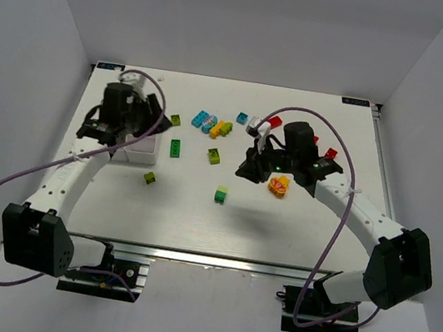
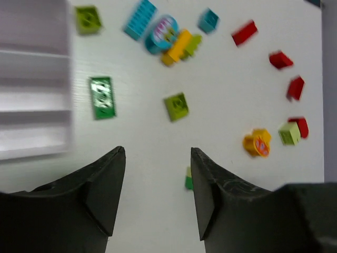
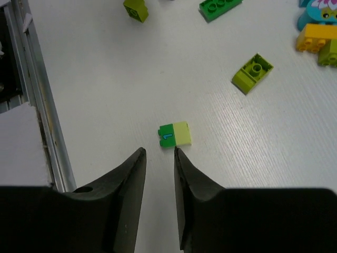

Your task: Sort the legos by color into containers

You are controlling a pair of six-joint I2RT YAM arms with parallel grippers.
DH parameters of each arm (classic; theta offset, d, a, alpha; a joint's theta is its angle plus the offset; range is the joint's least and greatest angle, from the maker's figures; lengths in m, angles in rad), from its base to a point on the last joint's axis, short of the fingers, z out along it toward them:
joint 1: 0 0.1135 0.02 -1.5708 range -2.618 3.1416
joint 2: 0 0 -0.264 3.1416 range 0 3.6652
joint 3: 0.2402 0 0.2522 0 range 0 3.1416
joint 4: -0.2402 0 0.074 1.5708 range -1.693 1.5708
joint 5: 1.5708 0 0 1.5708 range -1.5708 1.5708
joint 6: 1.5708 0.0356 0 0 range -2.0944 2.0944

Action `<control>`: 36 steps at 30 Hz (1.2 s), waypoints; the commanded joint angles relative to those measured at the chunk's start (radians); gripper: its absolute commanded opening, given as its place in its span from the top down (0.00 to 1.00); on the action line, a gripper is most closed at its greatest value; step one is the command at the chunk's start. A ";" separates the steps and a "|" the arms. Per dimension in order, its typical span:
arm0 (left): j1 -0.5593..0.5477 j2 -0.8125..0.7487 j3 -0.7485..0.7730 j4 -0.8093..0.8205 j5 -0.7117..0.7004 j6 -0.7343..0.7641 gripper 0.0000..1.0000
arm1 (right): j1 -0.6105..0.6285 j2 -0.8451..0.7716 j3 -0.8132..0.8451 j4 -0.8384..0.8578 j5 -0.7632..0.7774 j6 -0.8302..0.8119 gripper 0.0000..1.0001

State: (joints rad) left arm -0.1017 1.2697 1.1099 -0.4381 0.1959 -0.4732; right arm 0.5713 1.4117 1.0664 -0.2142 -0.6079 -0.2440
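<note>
My left pincer (image 2: 158,158) hangs spread and empty beside the white tray (image 2: 34,100). The legos (image 2: 176,105) lie scattered across the surface (image 2: 226,95). My right pincer (image 3: 159,158), only narrowly parted and gripping nothing, hovers just short of a green-and-lime brick (image 3: 174,135).

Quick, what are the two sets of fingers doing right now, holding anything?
Left gripper: fingers open, holding nothing.
Right gripper: fingers open by only a narrow gap, holding nothing.
</note>
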 commanded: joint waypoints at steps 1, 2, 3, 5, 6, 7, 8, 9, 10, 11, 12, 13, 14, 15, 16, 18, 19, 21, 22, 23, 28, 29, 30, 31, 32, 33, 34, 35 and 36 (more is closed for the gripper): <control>-0.098 -0.047 -0.076 0.038 0.001 -0.018 0.37 | -0.056 0.000 0.041 -0.031 -0.009 0.064 0.67; -0.143 -0.047 -0.088 0.048 -0.013 -0.022 0.37 | -0.071 -0.002 0.041 -0.037 -0.009 0.068 0.67; -0.165 -0.044 -0.097 0.064 -0.041 -0.022 0.36 | -0.086 -0.002 0.041 -0.043 -0.010 0.069 0.66; -0.231 0.003 -0.088 0.056 -0.078 -0.009 0.36 | -0.129 -0.003 0.043 -0.063 -0.009 0.057 0.57; -0.246 0.028 -0.076 0.049 -0.099 -0.001 0.36 | -0.139 -0.002 0.046 -0.071 -0.009 0.036 0.53; -0.266 0.083 -0.062 0.039 -0.146 0.016 0.36 | -0.154 0.006 0.052 -0.079 -0.006 0.028 0.50; -0.294 0.114 -0.027 0.020 -0.174 0.024 0.36 | -0.160 0.010 0.058 -0.091 -0.009 0.022 0.46; -0.303 0.146 -0.007 0.009 -0.182 0.031 0.36 | -0.165 0.015 0.063 -0.099 -0.012 0.015 0.44; -0.314 0.180 0.019 -0.008 -0.263 0.050 0.36 | -0.172 0.020 0.067 -0.105 -0.021 0.005 0.42; -0.329 0.244 0.069 -0.037 -0.300 0.057 0.36 | -0.175 0.032 0.078 -0.109 -0.023 0.000 0.38; -0.334 0.276 0.094 -0.053 -0.328 0.064 0.36 | -0.177 0.038 0.082 -0.116 -0.024 -0.005 0.37; -0.339 0.336 0.119 -0.069 -0.389 0.070 0.35 | -0.180 0.055 0.087 -0.117 -0.029 -0.014 0.35; -0.339 0.362 0.161 -0.097 -0.410 0.073 0.34 | -0.182 0.064 0.099 -0.126 -0.035 -0.020 0.34; -0.339 0.388 0.182 -0.105 -0.426 0.077 0.32 | -0.183 0.075 0.107 -0.131 -0.044 -0.026 0.33; -0.340 0.414 0.203 -0.116 -0.449 0.085 0.30 | -0.183 0.091 0.113 -0.129 -0.058 -0.035 0.32; -0.345 0.488 0.270 -0.151 -0.513 0.102 0.29 | -0.185 0.102 0.119 -0.113 -0.070 -0.035 0.31; -0.345 0.511 0.293 -0.169 -0.545 0.110 0.29 | -0.185 0.105 0.119 -0.103 -0.072 -0.034 0.31; -0.345 0.568 0.349 -0.183 -0.602 0.128 0.29 | -0.186 0.110 0.122 -0.091 -0.075 -0.029 0.31; -0.345 0.585 0.366 -0.183 -0.619 0.137 0.29 | -0.185 0.118 0.127 -0.091 -0.078 -0.031 0.31; -0.345 0.602 0.378 -0.182 -0.653 0.146 0.29 | -0.188 0.121 0.132 -0.091 -0.079 -0.032 0.31; -0.345 0.723 0.452 -0.195 -0.710 0.159 0.29 | -0.200 0.151 0.173 -0.094 -0.090 -0.026 0.31; -0.345 0.735 0.456 -0.195 -0.719 0.160 0.29 | -0.203 0.153 0.178 -0.096 -0.092 -0.026 0.31; -0.345 0.755 0.462 -0.194 -0.725 0.160 0.29 | -0.208 0.159 0.188 -0.096 -0.095 -0.026 0.31; -0.345 0.766 0.465 -0.191 -0.731 0.160 0.29 | -0.209 0.164 0.191 -0.099 -0.096 -0.026 0.31; -0.345 0.775 0.475 -0.191 -0.740 0.162 0.29 | -0.212 0.168 0.194 -0.100 -0.098 -0.026 0.31; -0.345 0.787 0.482 -0.195 -0.756 0.156 0.29 | -0.218 0.176 0.199 -0.102 -0.102 -0.026 0.31; -0.345 0.809 0.496 -0.205 -0.760 0.154 0.29 | -0.221 0.179 0.205 -0.103 -0.105 -0.026 0.31; -0.346 0.816 0.501 -0.206 -0.762 0.153 0.29 | -0.225 0.182 0.208 -0.106 -0.107 -0.025 0.31; -0.345 0.823 0.502 -0.206 -0.762 0.151 0.29 | -0.229 0.184 0.211 -0.108 -0.110 -0.023 0.31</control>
State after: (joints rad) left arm -0.4423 2.1002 1.5688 -0.6289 -0.5156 -0.3233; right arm 0.3546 1.5826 1.2304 -0.3199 -0.6857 -0.2657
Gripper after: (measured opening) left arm 0.710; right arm 0.692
